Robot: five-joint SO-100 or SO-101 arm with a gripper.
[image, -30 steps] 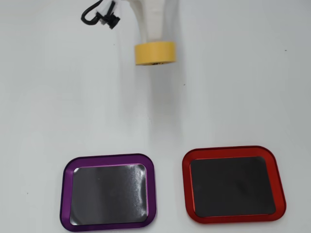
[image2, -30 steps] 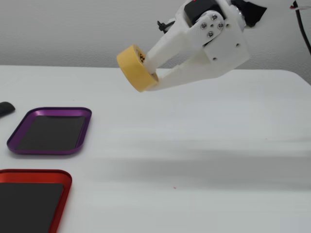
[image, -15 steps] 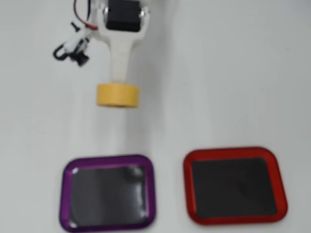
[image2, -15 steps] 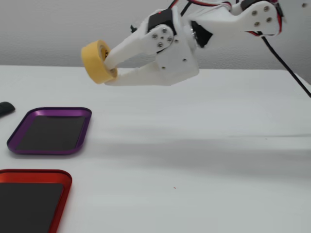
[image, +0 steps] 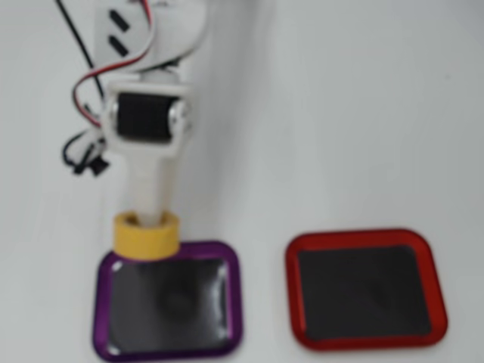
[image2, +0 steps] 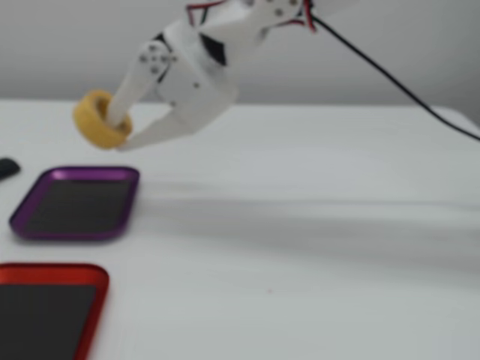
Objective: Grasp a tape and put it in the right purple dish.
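The yellow tape [image: 145,235] is held in my white gripper [image: 149,219], one finger through its core and one outside its wall. In the fixed view the tape [image2: 97,122] hangs in the air, tilted, above and a little behind the purple dish [image2: 45,223], with the gripper [image2: 120,131] shut on its rim. In the overhead view the tape overlaps the far edge of the purple dish [image: 234,299], which lies at the lower left. The dish's dark mat is bare.
A red-rimmed tray [image: 365,238] of the same shape lies beside the purple dish, at the right in the overhead view and at the lower left in the fixed view [image2: 86,271]. Cables [image: 83,91] trail from the arm. A small dark object [image2: 7,167] sits at the left edge.
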